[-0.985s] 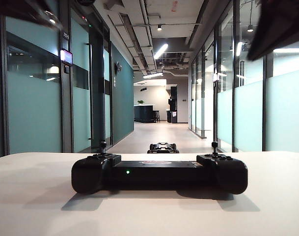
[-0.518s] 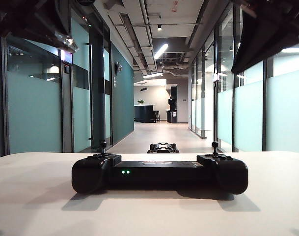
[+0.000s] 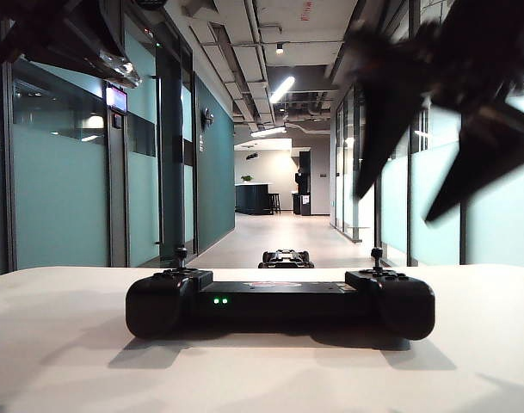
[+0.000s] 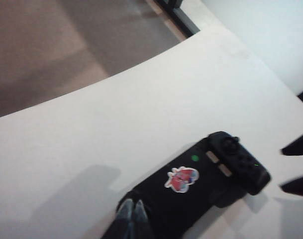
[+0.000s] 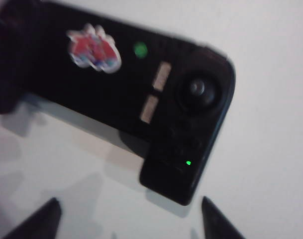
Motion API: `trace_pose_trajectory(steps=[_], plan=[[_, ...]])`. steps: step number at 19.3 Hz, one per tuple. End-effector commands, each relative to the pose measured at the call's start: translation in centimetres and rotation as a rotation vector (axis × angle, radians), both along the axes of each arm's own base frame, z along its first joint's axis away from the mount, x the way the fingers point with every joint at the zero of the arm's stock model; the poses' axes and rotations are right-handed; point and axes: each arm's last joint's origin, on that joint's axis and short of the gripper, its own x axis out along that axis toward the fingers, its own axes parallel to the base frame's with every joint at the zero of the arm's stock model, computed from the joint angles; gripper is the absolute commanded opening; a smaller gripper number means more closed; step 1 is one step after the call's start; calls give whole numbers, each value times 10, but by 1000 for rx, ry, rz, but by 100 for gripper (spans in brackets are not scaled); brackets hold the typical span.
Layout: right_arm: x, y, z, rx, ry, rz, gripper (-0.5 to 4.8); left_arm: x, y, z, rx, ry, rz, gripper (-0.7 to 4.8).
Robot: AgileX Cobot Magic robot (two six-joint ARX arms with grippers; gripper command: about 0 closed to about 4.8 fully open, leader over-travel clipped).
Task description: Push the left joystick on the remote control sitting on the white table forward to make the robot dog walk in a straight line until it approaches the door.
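Note:
The black remote control (image 3: 279,303) lies on the white table (image 3: 64,361), two green lights lit on its front. Its left joystick (image 3: 181,256) stands upright and untouched. Behind it the robot dog (image 3: 286,257) crouches on the corridor floor. My left gripper (image 4: 132,212) is shut and empty, hovering high up on the left. My right gripper (image 5: 129,221) is open above the table beside the remote control's (image 5: 116,84) right end, near the right stick (image 5: 197,88). In the exterior view the right gripper (image 3: 429,159) is a blurred spread pair of fingers.
A long corridor with teal glass walls and doors on both sides runs away behind the table to a lit room (image 3: 270,185). The left arm's dark body (image 3: 68,39) hangs at the upper left. A red sticker (image 4: 181,178) marks the remote's middle.
The right gripper has swung down into view from the upper right and opened. The left arm came lower at the upper left. A second green light came on.

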Motion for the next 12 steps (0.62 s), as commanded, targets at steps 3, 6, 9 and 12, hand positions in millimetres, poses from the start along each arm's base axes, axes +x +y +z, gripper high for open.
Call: trace_pose_trajectory(steps=[3,6,9,12], plan=[[7,2,-8,-69,-2,-24,471,-1,-1,4,-30,-10,-38,-5],[11,3,-16,-116,16,-38,476,-1,-1,4,-30,-10,-38,-5],[16,7,-27,-130,42,-34,467,-1,-1,4,-29,-9,-38,-5],[23,11,-37,-138,52,-34,467,-1,-1,3,-28,-6,-38,-5]])
